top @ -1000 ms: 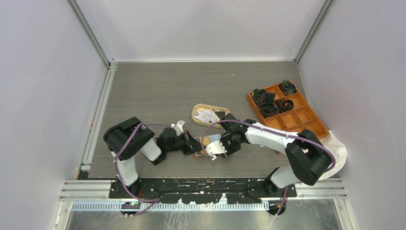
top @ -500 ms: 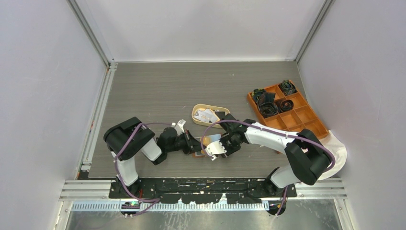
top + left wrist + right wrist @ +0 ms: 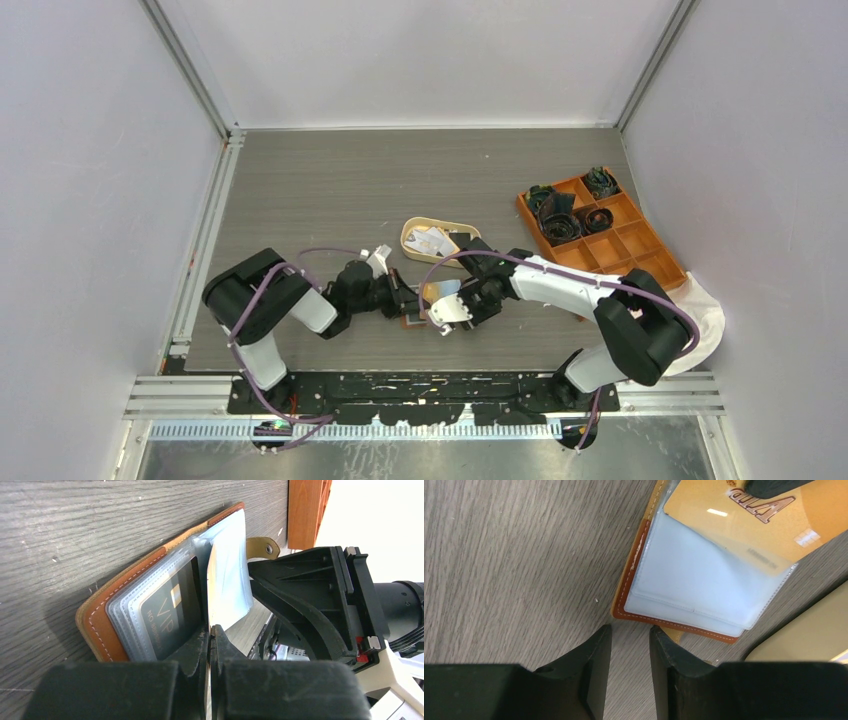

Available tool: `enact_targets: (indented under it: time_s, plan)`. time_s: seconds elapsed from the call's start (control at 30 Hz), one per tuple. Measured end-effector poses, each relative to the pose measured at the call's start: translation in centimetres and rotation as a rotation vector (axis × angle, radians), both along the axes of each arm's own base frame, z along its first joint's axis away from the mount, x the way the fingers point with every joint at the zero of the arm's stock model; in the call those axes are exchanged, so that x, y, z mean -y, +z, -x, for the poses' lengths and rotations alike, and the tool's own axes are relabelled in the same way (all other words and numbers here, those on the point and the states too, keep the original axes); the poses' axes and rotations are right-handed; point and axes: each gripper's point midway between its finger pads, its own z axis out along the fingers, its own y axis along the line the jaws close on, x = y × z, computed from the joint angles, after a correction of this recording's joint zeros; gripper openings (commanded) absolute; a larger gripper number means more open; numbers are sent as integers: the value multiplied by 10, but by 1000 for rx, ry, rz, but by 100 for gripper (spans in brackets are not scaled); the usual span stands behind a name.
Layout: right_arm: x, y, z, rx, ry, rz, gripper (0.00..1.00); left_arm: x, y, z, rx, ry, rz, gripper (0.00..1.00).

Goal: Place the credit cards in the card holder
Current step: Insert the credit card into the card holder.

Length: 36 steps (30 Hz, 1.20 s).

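Just below centre of the overhead view, the card holder (image 3: 95, 625) lies open on the worktop (image 3: 330, 190), wedged between both arms. The left end effector (image 3: 210, 635) is clenched on a gold card (image 3: 744, 525), edge-on in the clear sleeves (image 3: 694, 580). The right end effector (image 3: 629, 635) sits parted, gripping nothing, just off the stitched corner.

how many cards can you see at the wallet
2: a black VIP card in a clear sleeve of the card holder, and a gold card pinched in the left gripper. Others may hide behind sleeves.
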Motion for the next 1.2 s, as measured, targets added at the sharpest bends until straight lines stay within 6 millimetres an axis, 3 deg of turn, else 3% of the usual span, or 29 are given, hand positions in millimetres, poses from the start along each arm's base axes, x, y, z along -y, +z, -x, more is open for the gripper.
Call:
enact_targets:
  time_s: [1.2]
  plan:
    - [-3, 0, 3, -11, 12, 0, 38, -8, 4, -2, 48, -95, -146, 0]
